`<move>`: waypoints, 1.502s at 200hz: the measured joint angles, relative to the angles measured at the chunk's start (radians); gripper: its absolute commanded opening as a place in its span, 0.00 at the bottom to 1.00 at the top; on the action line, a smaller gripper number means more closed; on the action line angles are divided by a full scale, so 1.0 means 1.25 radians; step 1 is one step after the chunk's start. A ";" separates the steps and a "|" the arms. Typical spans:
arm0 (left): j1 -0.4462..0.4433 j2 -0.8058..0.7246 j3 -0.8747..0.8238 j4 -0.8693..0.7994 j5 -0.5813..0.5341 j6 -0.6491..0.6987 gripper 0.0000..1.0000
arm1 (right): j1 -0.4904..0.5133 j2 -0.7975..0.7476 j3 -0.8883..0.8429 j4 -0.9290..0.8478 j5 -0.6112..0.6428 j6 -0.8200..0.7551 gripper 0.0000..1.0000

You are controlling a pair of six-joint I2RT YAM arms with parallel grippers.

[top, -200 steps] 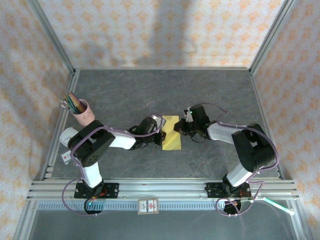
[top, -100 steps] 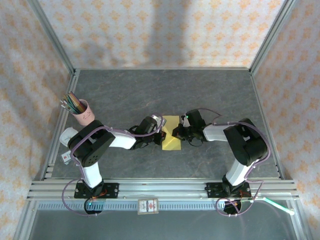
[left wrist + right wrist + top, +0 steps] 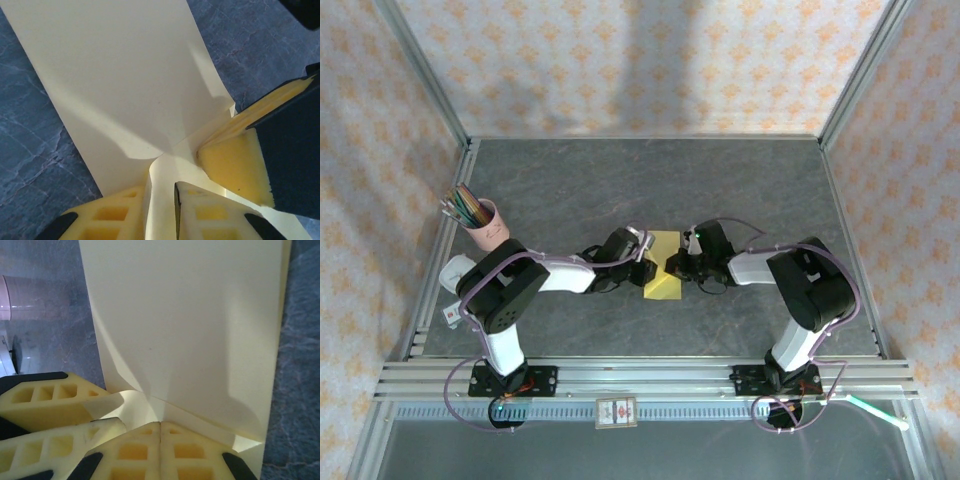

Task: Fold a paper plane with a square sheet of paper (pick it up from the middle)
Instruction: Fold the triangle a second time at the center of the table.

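The square sheet of paper (image 3: 663,288), pale yellow and partly folded, lies mid-table between my two grippers. In the left wrist view the sheet of paper (image 3: 125,75) has a raised flap that runs into the narrow gap of my left gripper (image 3: 162,195), whose jaws stand slightly open around it. My left gripper (image 3: 646,268) is at the sheet's left edge. My right gripper (image 3: 160,424) is shut, its tips against the sheet of paper (image 3: 190,315) at the fold line. It reaches in from the right (image 3: 672,266), and one of its fingers (image 3: 235,165) rests on the flap.
A pink cup (image 3: 485,225) of coloured pencils stands at the table's left edge, and the pink cup (image 3: 30,297) is far off in the right wrist view. Metal frame posts and patterned walls close in the dark table (image 3: 620,180). An aluminium rail (image 3: 640,375) runs along the front.
My right gripper has come down onto the paper, still shut. The left gripper's jaws have parted a little around the raised flap.
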 measured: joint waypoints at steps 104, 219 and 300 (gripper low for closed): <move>-0.020 -0.126 -0.093 0.055 0.113 -0.199 0.00 | -0.002 0.002 -0.003 0.009 -0.007 0.000 0.01; -0.030 0.020 -0.013 0.045 0.148 -0.205 0.00 | -0.002 0.009 0.006 0.005 -0.009 0.000 0.01; -0.031 0.020 -0.015 0.031 0.139 -0.166 0.00 | -0.005 0.012 0.015 -0.011 -0.009 -0.003 0.01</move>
